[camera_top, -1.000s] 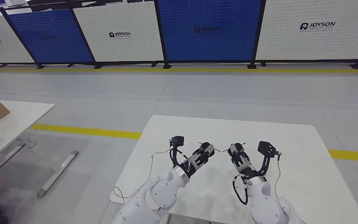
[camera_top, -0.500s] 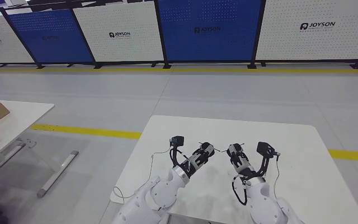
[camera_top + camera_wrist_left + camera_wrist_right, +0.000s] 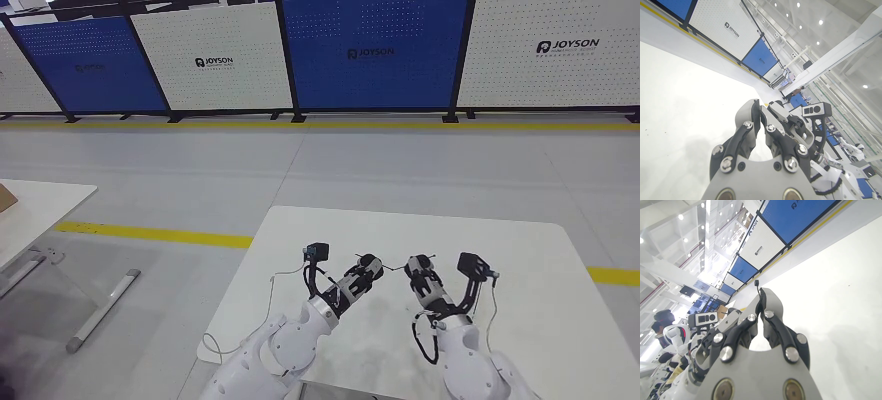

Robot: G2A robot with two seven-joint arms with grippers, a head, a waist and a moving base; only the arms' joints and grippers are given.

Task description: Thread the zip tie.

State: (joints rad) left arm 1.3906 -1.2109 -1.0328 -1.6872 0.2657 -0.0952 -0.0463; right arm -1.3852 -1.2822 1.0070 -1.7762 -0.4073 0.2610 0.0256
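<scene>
Threading looked not yet done. The right gripper (image 3: 761,293) had its fingers clamped on the strap of the one zip tie (image 3: 756,282), whose square head stood free just past the fingertips, above the middle of the right wrist frame, with nothing passed through it. The left gripper (image 3: 760,109) had its fingers pressed together; whether they pinched the tail I could not tell. In the top view the two grippers sat near each other, low and centre, over the white surface (image 3: 500,250). Left to do, by my reckoning: feeding the tail through the head.
</scene>
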